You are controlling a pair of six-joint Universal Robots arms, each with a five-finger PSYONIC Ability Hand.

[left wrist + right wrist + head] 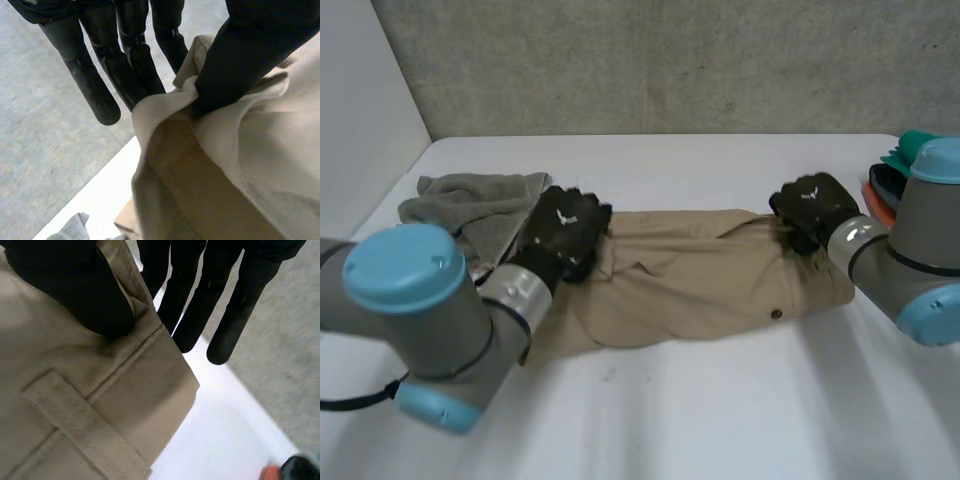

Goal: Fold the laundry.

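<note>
Closest of all is the robot's left arm (415, 300), big and grey with a blue cap. Past it comes the bare white table (720, 420). Then come the tan pants (700, 285), held up between the two hands over the middle of the table. Their long side runs from left to right. The top end, with a belt loop (62, 402) and a small button (776, 314), points to the robot's right. The leg end points to its left.

The left hand (563, 232) is at the far edge of the pants, near the leg end. Its thumb (240, 65) squeezes a fold of cloth against its fingers (95, 90), so it is grasping the pants. The right hand (812, 205) is at the far edge of the top end. Its thumb presses the waistband (150, 375) onto the fingers behind, so it is holding the pants too.

The pants look soft and floppy, and not very heavy. They will likely sag in the middle while held up by the ends. The waistband looks thicker and stiffer, so it seems a good place to hold.

Farther back, a grey towel (470, 200) lies crumpled just beside the left hand. A pile of bright things (890, 170) sits at the table's right edge. Last is the grey wall (670, 60).
</note>
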